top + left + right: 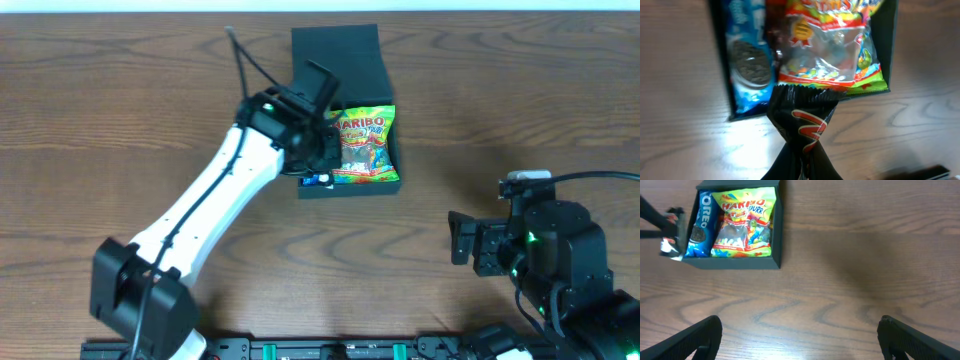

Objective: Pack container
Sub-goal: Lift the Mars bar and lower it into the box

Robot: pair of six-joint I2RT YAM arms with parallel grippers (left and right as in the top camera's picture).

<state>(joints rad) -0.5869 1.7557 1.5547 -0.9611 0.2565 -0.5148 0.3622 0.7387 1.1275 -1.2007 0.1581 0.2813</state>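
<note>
We're seeing the L arm (200, 215) covering the container's left-front corner from overhead, so the cookie pkt (699, 225) is showing there only as a blue sliver. The L end effector (316, 150) is hanging over that same corner, clenched on a dark wrapper (802, 120). In the L wrist view its fingers are mostly cut off at the bottom edge, and the wrapper's red mark is looking too blurred to read. We can't tell if the wrapper is touching the gummy bag (365, 145) or hovering over its near edge. In the R wrist view the L end effector is getting cropped at the left edge.

Writing: "HARIBO" is showing clearly on the gummy bag, w/ a second word we're only half making out. "OREO" is running down the cookie pkt.

The container (350, 188) is sitting on the counter (520, 100) at top centre, w/ its lid (340, 55) lying open toward the far side. The gummy bag & cookie pkt are lying side by side inside.

The R end effector (800, 330) is hanging released, jaws wide, well apart from the container.
</note>
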